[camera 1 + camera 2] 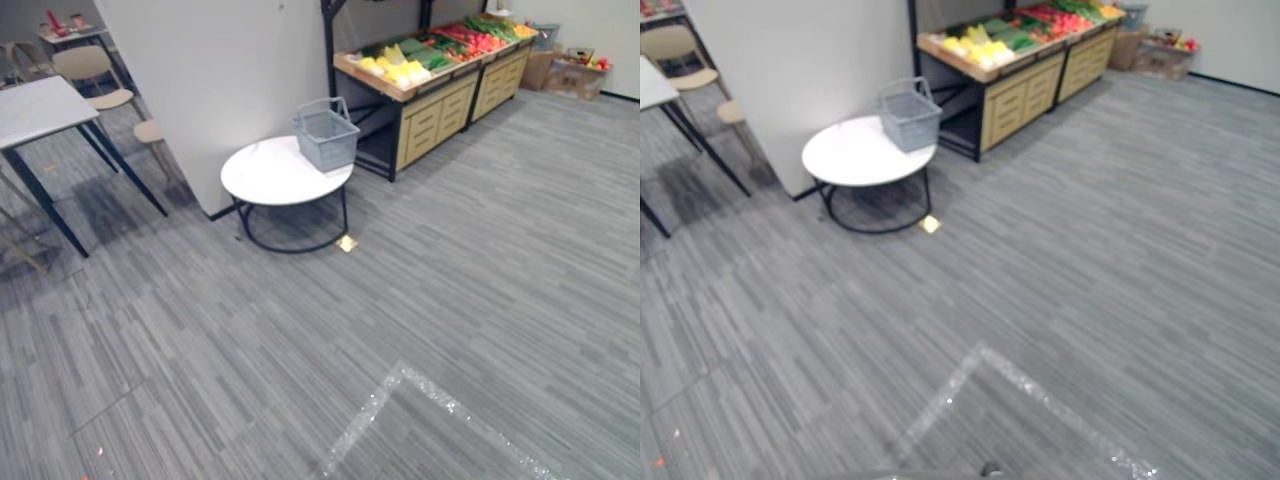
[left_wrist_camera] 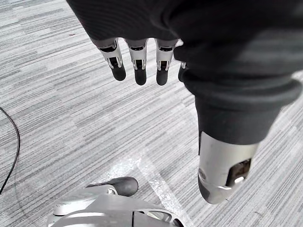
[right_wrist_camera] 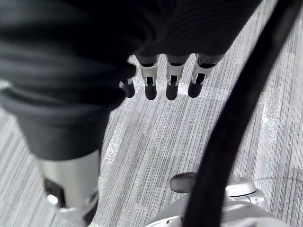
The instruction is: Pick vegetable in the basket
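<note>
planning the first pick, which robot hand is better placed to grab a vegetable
Right, marginally. Both the left robot hand and right robot hand hang open over the carpet, far off, but the vegetables lie right of the basket.

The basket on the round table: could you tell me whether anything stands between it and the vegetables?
Nothing visible does. The basket sits at the round table's edge nearest the stand holding the vegetables, carpet between them. The left hand and right hand hang open over the carpet.
</note>
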